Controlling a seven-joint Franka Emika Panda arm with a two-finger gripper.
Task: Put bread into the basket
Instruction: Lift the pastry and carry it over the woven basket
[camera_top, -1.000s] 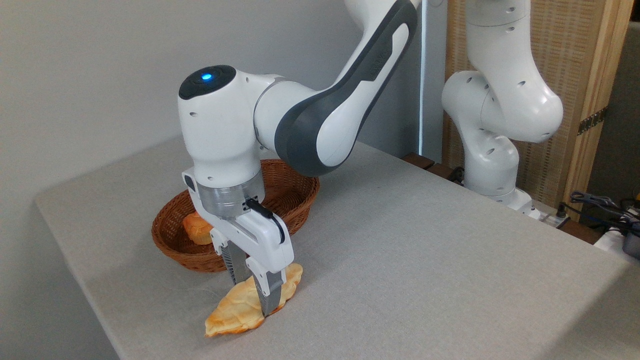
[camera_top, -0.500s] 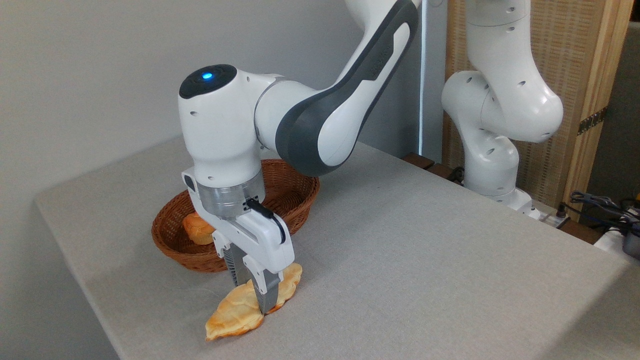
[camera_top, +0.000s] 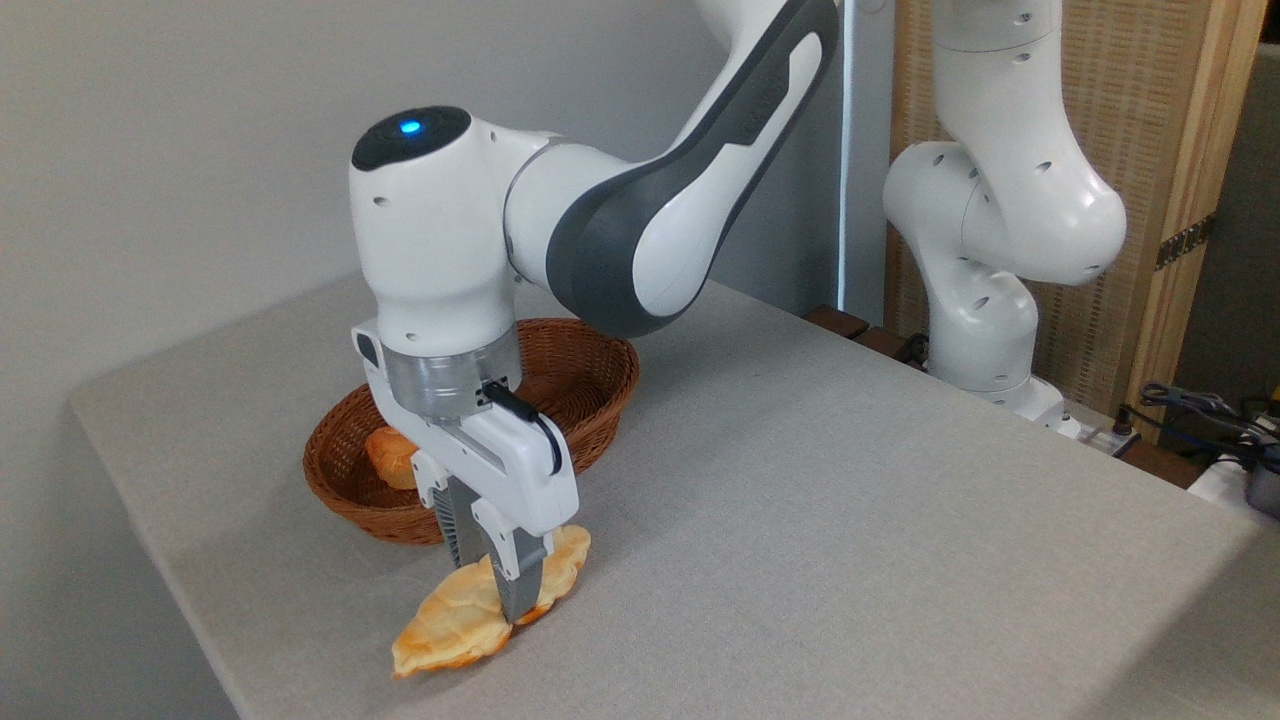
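The bread (camera_top: 455, 625), a long pale golden pastry with orange-browned edges, hangs just above the grey table (camera_top: 850, 500) near its front left edge. My gripper (camera_top: 493, 592) is shut on the bread across its middle, fingers pointing down; its left tip droops lower than the right end. Just behind and left of the gripper stands the basket (camera_top: 590, 375), an oval reddish-brown wicker one. My wrist hides the basket's middle.
A small round orange-brown bun (camera_top: 392, 455) lies inside the basket at its left side. The table's front left edge runs to the left of the bread. A second white robot arm (camera_top: 1000, 220) stands at the back right, with cables (camera_top: 1200, 405) beside it.
The gripper has risen a little, carrying the bread with it. The bread has come up off the table.
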